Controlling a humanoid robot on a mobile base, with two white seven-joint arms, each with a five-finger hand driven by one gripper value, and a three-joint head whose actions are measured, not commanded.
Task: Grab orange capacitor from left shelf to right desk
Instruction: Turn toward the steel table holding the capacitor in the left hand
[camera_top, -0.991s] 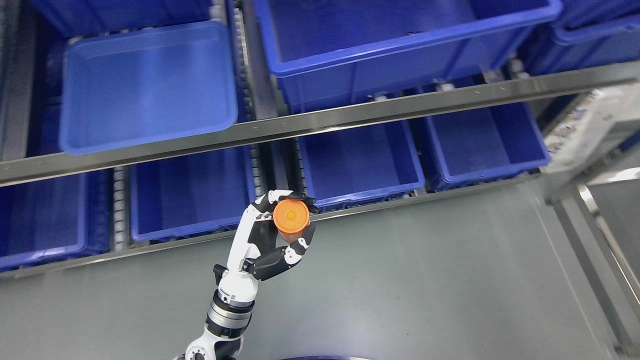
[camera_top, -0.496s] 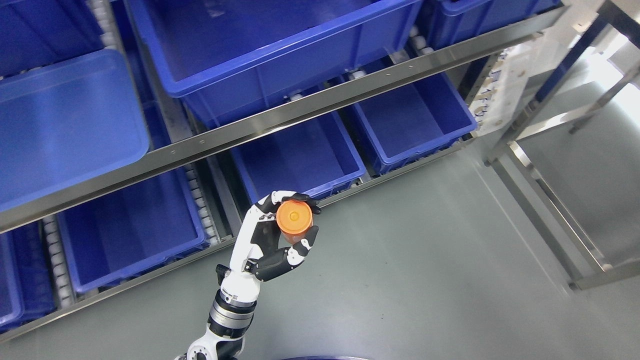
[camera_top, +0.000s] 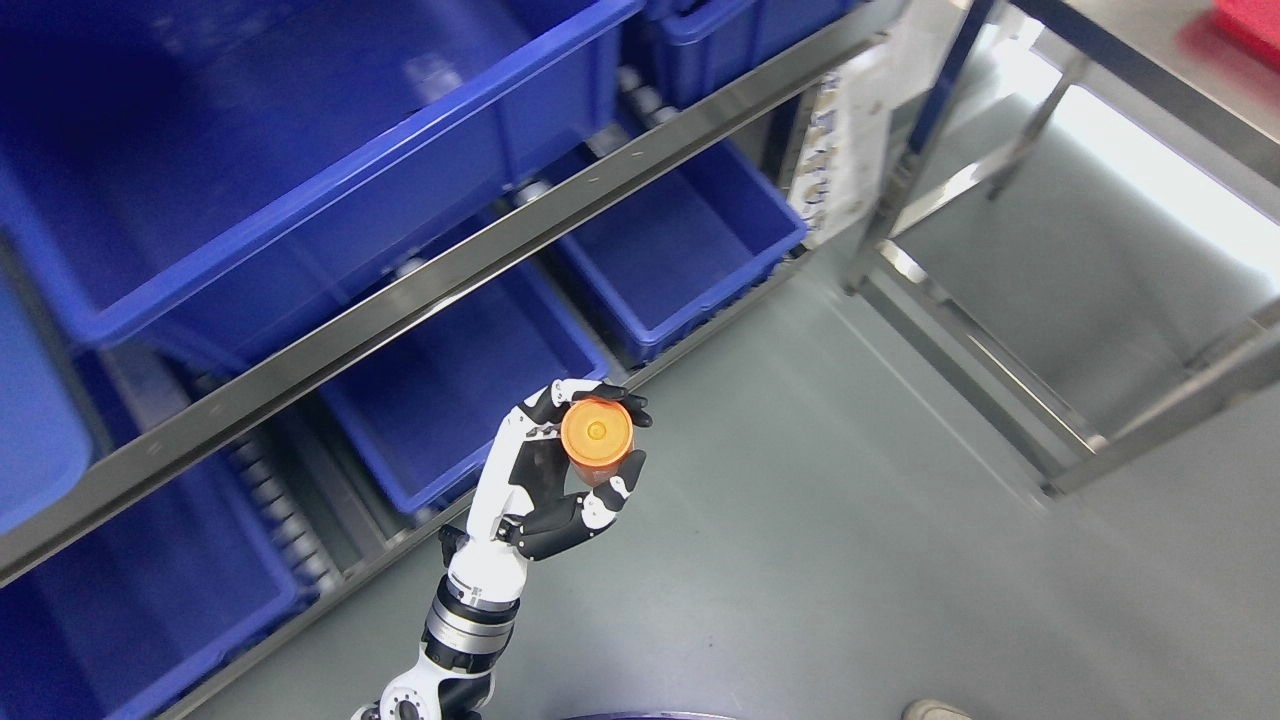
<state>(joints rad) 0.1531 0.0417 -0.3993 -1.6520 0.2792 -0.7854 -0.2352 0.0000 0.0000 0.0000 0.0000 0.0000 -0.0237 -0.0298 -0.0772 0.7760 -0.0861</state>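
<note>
1. Head view: left hand (camera_top: 560, 470) w/ fingers (camera_top: 600, 392) clenched round capacitor (camera_top: 596, 437), held over floor beside shelf (camera_top: 420, 290).
2. Step, as judged: carry to desk (camera_top: 1130, 60) at upper right; keep grip firm, swing slow, clear desk legs.
3. Cap's round end faces camera; long axis approx along view line, tilted slightly down.

An orange capacitor (camera_top: 596, 432), white-and-black left hand (camera_top: 545, 480) (silver wrist), blue bins (camera_top: 690, 230), grey floor (camera_top: 800, 560).
</note>
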